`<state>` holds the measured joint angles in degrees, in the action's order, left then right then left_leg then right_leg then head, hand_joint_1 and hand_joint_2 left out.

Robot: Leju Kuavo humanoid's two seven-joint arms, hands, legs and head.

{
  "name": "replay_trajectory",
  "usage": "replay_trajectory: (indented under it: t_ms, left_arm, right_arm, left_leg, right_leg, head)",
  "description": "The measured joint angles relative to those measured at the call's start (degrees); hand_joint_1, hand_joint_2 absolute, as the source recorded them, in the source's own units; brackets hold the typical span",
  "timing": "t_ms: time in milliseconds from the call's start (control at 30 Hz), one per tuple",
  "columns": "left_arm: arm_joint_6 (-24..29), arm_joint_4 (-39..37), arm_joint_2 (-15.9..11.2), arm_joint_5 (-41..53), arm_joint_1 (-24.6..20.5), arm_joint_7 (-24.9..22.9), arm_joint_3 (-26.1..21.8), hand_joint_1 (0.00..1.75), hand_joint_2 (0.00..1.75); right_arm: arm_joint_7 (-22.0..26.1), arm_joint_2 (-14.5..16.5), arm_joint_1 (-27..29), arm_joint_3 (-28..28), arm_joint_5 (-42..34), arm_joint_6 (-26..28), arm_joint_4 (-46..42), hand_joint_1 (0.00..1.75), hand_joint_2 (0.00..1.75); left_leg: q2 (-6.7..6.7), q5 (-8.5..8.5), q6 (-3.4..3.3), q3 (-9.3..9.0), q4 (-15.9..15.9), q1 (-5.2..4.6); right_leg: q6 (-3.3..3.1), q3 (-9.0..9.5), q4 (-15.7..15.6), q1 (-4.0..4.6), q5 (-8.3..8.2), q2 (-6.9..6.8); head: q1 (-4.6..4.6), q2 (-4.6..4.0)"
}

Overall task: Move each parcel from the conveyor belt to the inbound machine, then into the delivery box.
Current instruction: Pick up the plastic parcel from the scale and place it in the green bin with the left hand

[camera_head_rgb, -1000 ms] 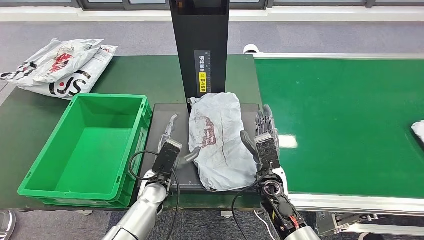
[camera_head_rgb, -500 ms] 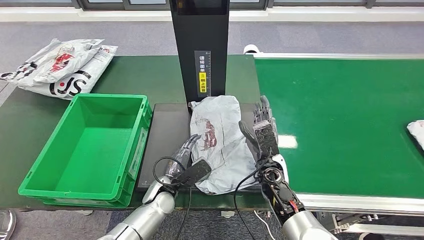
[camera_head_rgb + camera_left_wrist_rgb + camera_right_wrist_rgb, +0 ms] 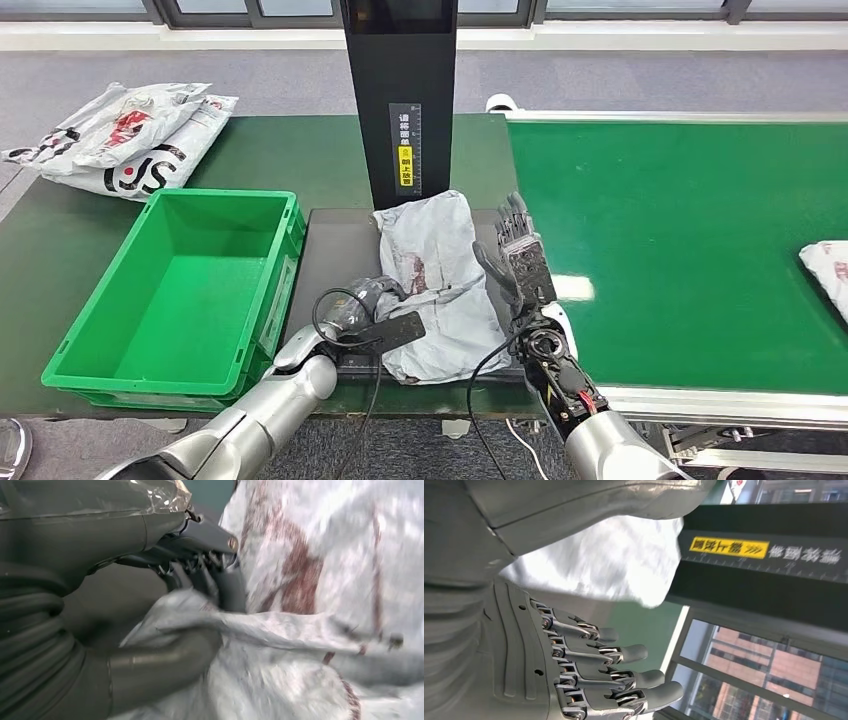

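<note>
We note the left hand (image 3: 372,300) pinching the parcel's (image 3: 440,270) near-left edge on the scanner platform (image 3: 330,250); long axis 12-to-6; green bin (image 3: 170,290) at 9 o'clock; right hand (image 3: 520,262) spread, empty, beside it at 3.

A pile of white printed bags (image 3: 120,140) lies on the dark green table (image 3: 290,150), far left.

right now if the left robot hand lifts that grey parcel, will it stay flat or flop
Probably flop: the grey parcel is a creased, soft bag that bunches where the left robot hand pinches it. It looks thin, so likely light. Its glossy film may slip.
</note>
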<state>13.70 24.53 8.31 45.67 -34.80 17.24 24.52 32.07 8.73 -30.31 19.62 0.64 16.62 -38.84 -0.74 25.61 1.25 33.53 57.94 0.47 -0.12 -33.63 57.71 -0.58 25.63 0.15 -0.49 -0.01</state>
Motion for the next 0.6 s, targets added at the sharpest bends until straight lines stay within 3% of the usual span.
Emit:
replay_trajectory:
  t_ms: [267,600]
  left_arm:
    - [4.3,0.6,-0.7,-3.7,-0.8,3.2,-3.6,1.75,1.75]
    - [17.4,10.4,-2.6,-3.2,-2.7,1.4,-7.3,1.75,1.75]
  right_arm:
    - [0.1,-0.4,-0.1,0.1,-1.8,1.2,1.8,0.00,1.75]
    - [-0.2,-0.5,0.4,0.2,-2.1,3.2,1.8,0.00,1.75]
  left_leg:
    - [0.00,-0.07,0.08,0.19,0.0,0.02]
    - [0.01,-0.08,0.09,0.41,0.0,0.02]
  right_leg:
    - [-0.05,-0.22,0.0,0.07,-0.05,0.03]
    - [-0.05,-0.45,0.0,0.08,-0.05,0.07]
  head:
    - [0.01,0.01]
    - [0.01,-0.01]
